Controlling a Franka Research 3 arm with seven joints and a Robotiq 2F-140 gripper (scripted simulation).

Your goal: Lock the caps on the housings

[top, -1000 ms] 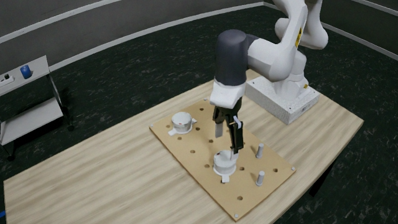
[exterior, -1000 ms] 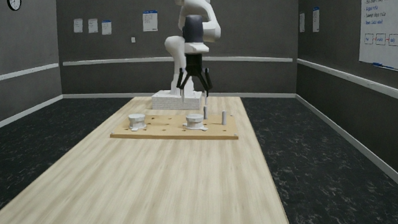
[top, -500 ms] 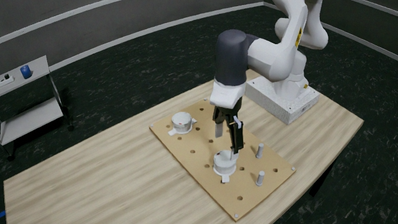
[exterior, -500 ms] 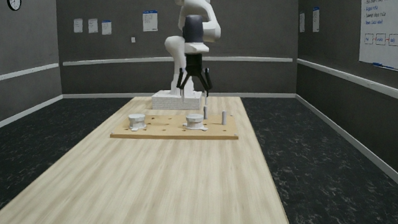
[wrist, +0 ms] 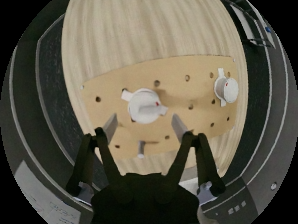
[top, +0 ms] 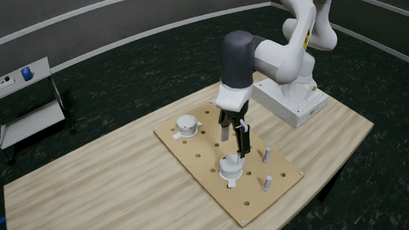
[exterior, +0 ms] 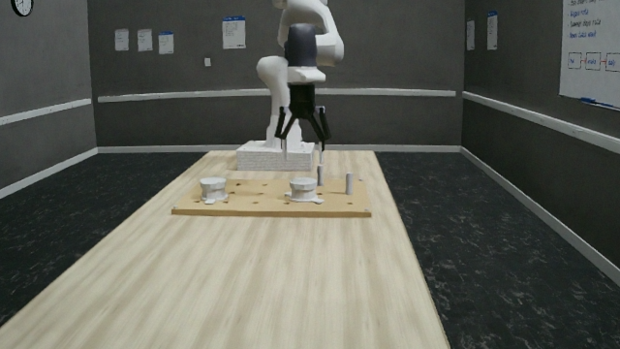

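The gripper [top: 231,145] [exterior: 302,155] [wrist: 144,119] hangs above the pegboard [top: 196,166] [exterior: 242,212] [wrist: 172,67], its fingers spread wide apart with nothing between them. It points downward, and in the exterior view its fingertips are higher than the tops of both caps. The board lies flat on the bench [top: 96,179] [exterior: 232,271] [wrist: 145,30].

Two white housings stand upright on the board, well apart from each other, each with a round cap on top and tabs sticking out at its base. The nearer housing [top: 231,175] [exterior: 303,196] [wrist: 129,106] is beside the two grey pegs, and its cap [top: 228,162] [exterior: 303,183] [wrist: 142,111] shows a small red mark by the rim. The farther housing [top: 191,133] [exterior: 214,195] [wrist: 218,89] stands near a corner of the board; its cap [top: 186,122] [exterior: 213,182] [wrist: 230,91] has a red mark too. Whether either cap is locked, I cannot tell.

One peg [top: 267,155] [exterior: 320,175] and another peg [top: 267,183] [exterior: 349,183] stand upright on the board. The arm [top: 271,59] [exterior: 301,46] rises from a pale block [top: 275,107] [exterior: 249,162] at the bench's end.
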